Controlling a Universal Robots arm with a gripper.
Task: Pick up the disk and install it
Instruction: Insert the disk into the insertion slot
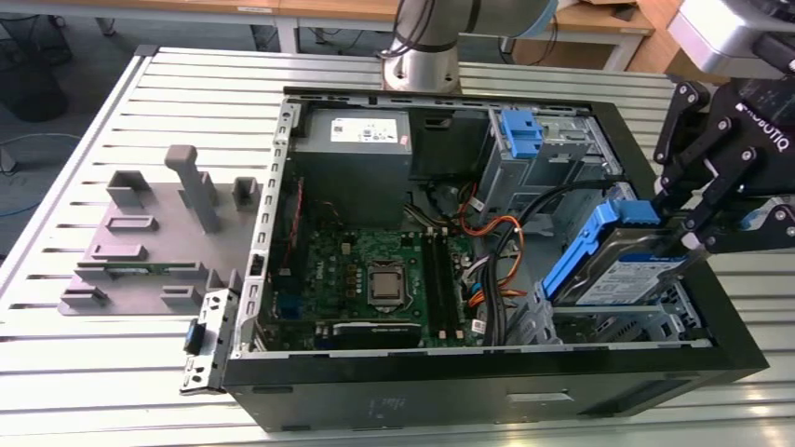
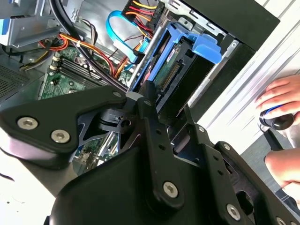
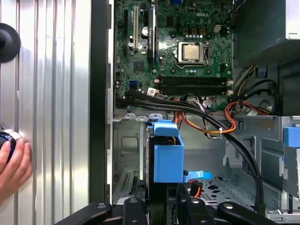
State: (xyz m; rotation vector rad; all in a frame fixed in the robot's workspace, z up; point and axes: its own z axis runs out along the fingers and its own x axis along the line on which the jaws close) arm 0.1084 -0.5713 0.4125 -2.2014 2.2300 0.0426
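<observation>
The disk [image 1: 627, 272] is a silver-grey drive with a white and blue label in a blue plastic carrier frame [image 1: 582, 253]. It stands tilted on edge in the metal drive bay at the near corner of the open computer case [image 1: 497, 386], on the exterior view's right. My gripper [image 1: 680, 223] comes in from the right and is shut on the disk's upper end. In the first wrist view the blue carrier [image 3: 168, 157] juts out from between my gripper [image 3: 161, 202] fingers. In the second wrist view the disk [image 2: 174, 70] sits just beyond my gripper [image 2: 161, 105].
Inside the case lie the green motherboard [image 1: 372, 270], the grey power-supply box [image 1: 354, 140], another blue tab [image 1: 522, 130] and orange and black cables [image 1: 497, 242]. A grey fixture [image 1: 149, 233] stands on the slatted table. A person's hand [image 3: 11, 164] rests beside the case.
</observation>
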